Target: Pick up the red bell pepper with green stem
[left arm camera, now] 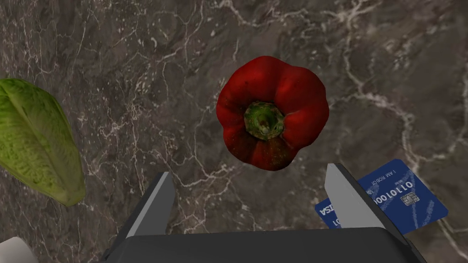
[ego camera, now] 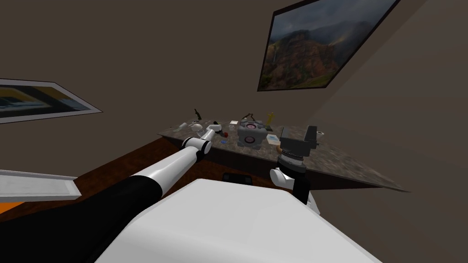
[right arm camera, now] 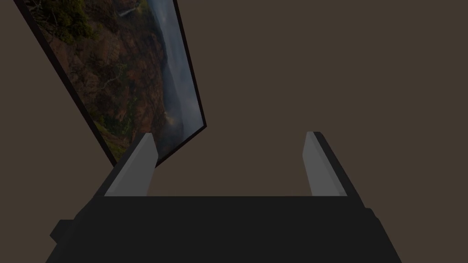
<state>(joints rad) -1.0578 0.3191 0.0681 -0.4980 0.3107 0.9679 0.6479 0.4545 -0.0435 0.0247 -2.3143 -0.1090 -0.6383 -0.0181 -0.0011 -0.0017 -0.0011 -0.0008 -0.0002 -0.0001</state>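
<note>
Glossy red lobed bell pepper (left arm camera: 272,113) is being framed by left gripper (left arm camera: 249,170), fingers spread, empty; judged light, firm, slick: flanks preferred.

One pepper (left arm camera: 272,112); one leaf (left arm camera: 36,141); one card (left arm camera: 406,198)

Left gripper (left arm camera: 249,170) fingers apart, right gripper (right arm camera: 229,134) likewise

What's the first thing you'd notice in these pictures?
The shiny red pepper, green stem showing, on the dark marbled counter just ahead of the open left gripper. Then a green leaf lying apart from it, and a blue card peeking out beside the gripper.
</note>
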